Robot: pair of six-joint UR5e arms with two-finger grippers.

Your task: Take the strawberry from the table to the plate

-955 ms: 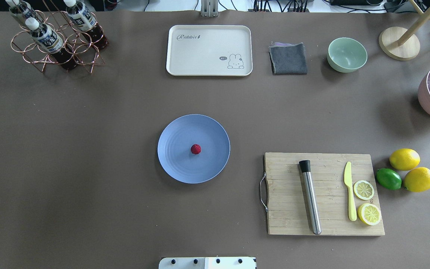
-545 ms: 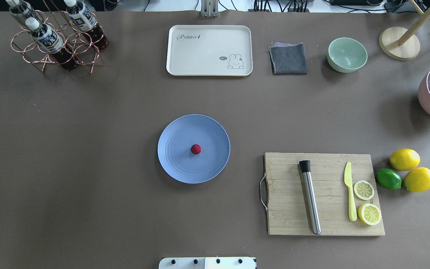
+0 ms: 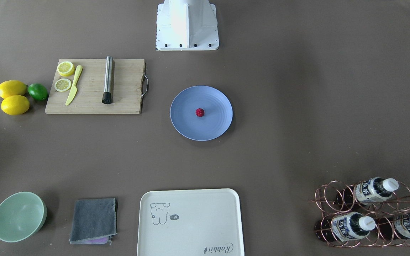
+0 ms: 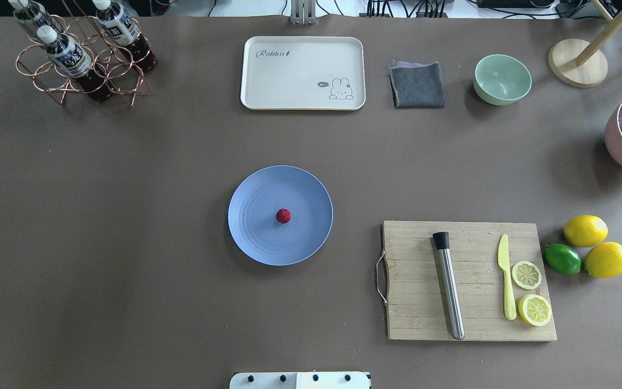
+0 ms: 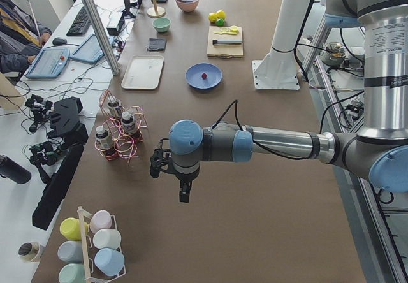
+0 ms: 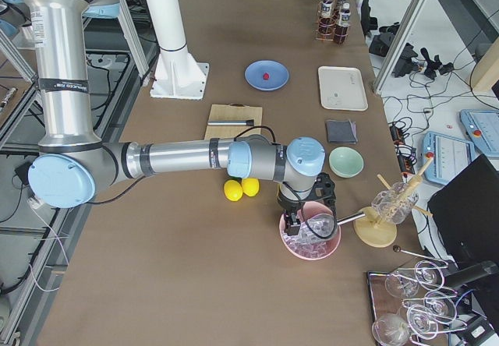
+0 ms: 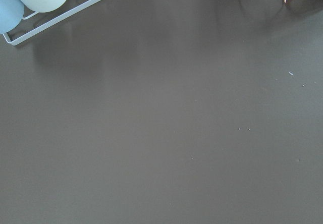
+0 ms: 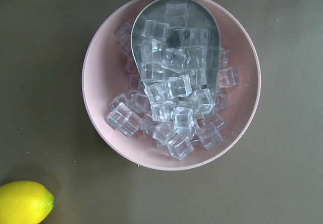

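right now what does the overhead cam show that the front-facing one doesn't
Only overhead: the pink bowl of ice at the right edge and a round wooden stand base. Only front-facing: the robot's white pedestal column rising from its base plate. Both: the strawberry lying on the blue plate, plus the cutting board, lemons, lime, green bowl, grey cloth, cream tray and bottles.

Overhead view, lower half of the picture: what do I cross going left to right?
The plate with the strawberry on it → cutting board, and on it steel muddler → yellow knife → lemon slices → then lime → lemons.
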